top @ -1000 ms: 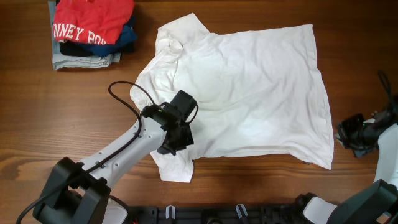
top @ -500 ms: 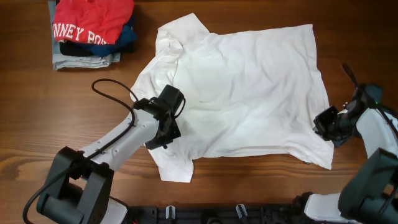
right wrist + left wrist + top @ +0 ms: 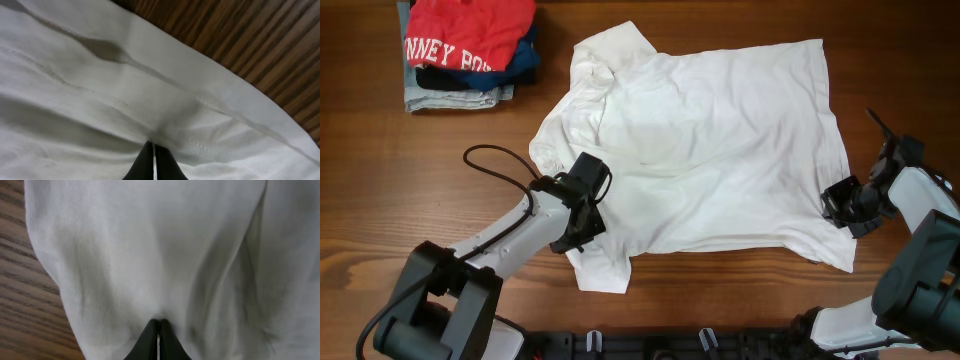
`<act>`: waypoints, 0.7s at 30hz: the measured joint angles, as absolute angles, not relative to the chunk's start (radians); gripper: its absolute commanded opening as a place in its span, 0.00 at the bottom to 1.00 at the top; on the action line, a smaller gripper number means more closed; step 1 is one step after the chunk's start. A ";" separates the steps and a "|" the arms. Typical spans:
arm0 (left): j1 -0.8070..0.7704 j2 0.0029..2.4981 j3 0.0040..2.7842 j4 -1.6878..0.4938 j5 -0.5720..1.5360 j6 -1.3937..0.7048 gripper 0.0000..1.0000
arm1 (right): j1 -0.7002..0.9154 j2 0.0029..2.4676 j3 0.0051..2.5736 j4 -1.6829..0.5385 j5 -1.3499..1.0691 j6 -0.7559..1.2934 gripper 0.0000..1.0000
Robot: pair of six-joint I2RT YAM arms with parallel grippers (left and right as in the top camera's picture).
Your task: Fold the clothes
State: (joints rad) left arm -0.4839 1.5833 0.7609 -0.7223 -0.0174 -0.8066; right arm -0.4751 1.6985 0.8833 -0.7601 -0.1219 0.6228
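Right gripper (image 3: 834,206) now at T-shirt (image 3: 720,140) hem

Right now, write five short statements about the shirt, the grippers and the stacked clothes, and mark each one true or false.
1. The left gripper is shut on the white T-shirt. True.
2. The right gripper hangs open over bare wood. False: it is shut, pinching the T-shirt near its hem edge.
3. A red garment with white lettering tops the folded pile at the far left corner. True.
4. The T-shirt is already folded in half. False: it lies spread out, wrinkled, on the wooden table.
5. The red garment touches the T-shirt. False: bare wood shows between them.
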 measured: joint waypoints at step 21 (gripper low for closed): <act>-0.677 1.555 0.682 -0.692 0.312 -0.983 0.04 | -0.686 1.710 0.895 -0.794 -0.119 0.631 0.04</act>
